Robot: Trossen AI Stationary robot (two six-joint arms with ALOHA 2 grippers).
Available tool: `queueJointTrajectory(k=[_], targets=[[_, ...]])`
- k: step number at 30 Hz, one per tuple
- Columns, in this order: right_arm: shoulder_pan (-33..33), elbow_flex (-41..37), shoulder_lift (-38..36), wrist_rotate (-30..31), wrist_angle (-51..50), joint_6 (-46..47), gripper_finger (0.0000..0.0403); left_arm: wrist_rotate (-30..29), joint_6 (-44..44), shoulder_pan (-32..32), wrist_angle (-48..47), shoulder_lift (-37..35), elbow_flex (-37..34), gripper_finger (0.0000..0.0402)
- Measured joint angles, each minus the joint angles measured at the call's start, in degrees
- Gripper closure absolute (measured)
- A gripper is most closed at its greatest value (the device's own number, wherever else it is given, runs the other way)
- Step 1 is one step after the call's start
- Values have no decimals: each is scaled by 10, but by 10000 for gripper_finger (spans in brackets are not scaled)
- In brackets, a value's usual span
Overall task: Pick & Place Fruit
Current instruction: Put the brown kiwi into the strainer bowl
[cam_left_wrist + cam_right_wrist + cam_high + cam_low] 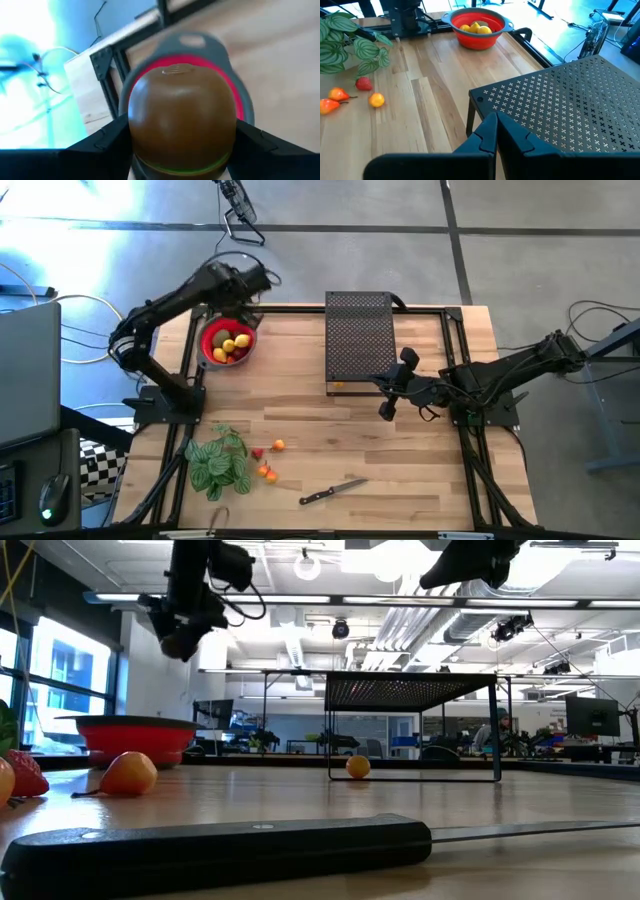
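My left gripper (pixel 243 298) hangs above the red bowl (pixel 206 340) at the table's far left, shut on a brown kiwi (pixel 182 115). In the low view it (pixel 183 640) is high over the bowl (pixel 135 735). Yellow and red fruit (pixel 232 345) lie in the bowl. Small orange and red fruit (pixel 268 460) rest on the table beside the green plant (pixel 218 460). One orange piece (pixel 358 766) sits under the black mesh rack (pixel 360 340). My right gripper (pixel 388 405) is shut on nothing, near the rack's near right corner. My left gripper pinches the kiwi between its two fingers (pixel 102 142), one on each of the kiwi's opposite sides (pixel 137 125). The fingers slant downward from above. The kiwi is lifted clear, right over the bowl's red inside (pixel 150 72).
A black-handled knife (pixel 333 492) lies near the table's front edge, filling the foreground of the low view (pixel 220 850). The mesh rack stands at the far middle. Bare wood lies between the rack, the bowl and the plant.
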Motion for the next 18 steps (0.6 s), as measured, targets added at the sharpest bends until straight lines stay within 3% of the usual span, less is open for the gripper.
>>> queueJointTrajectory(k=[4, 9, 18], targets=[[0, 0, 0, 0, 0, 0, 400, -3, -17, 44, 52, 0, 0, 167], [0, 0, 0, 0, 0, 1, 400, -4, -45, 59, 47, 0, -12, 167], [0, 0, 0, 0, 0, 0, 400, 8, -125, 51, 57, 0, -145, 167]])
